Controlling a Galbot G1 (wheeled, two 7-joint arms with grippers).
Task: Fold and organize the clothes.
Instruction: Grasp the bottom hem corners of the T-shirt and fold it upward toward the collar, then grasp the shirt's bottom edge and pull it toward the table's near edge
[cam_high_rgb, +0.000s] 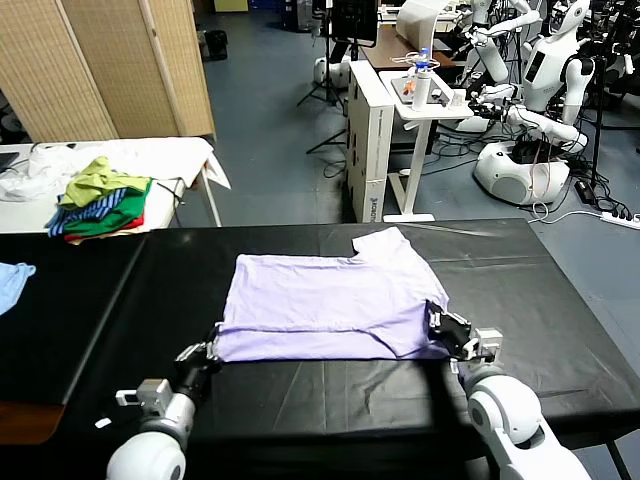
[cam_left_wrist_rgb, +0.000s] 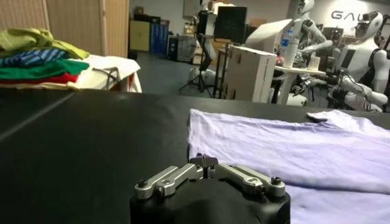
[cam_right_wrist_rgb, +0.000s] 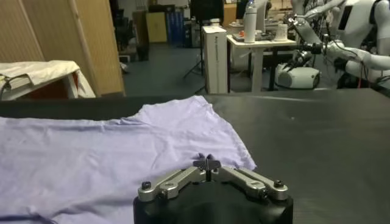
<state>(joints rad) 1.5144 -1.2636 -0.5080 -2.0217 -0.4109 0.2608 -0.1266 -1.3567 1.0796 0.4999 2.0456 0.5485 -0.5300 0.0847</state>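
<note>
- One pale lavender T-shirt (cam_high_rgb: 325, 305) is seen in the head view, laid flat on the black table (cam_high_rgb: 560, 300) near its front edge, folded so that a doubled layer lies along the near side and one sleeve points away from the robot.
- The left gripper (cam_high_rgb: 207, 352) is placed at the shirt's near left corner; the right gripper (cam_high_rgb: 447, 325) is placed at the near right corner, over the cloth's edge.
- In the left wrist view, the left gripper's fingertips (cam_left_wrist_rgb: 207, 161) are shown slightly apart just beside the shirt's edge (cam_left_wrist_rgb: 274, 152), with no cloth between them.
- In the right wrist view, the right gripper's fingertips (cam_right_wrist_rgb: 207, 162) are shown slightly apart at the shirt's edge (cam_right_wrist_rgb: 122, 152); whether cloth is between them cannot be told.
- Only the head view shows one light blue cloth (cam_high_rgb: 12, 280) at the table's far left.
- One pile of green, yellow, blue and red garments (cam_high_rgb: 100, 205) is shown on a white side table, also visible in the left wrist view (cam_left_wrist_rgb: 36, 58).
- Several white humanoid robots (cam_high_rgb: 540, 90) are seen behind.
</note>
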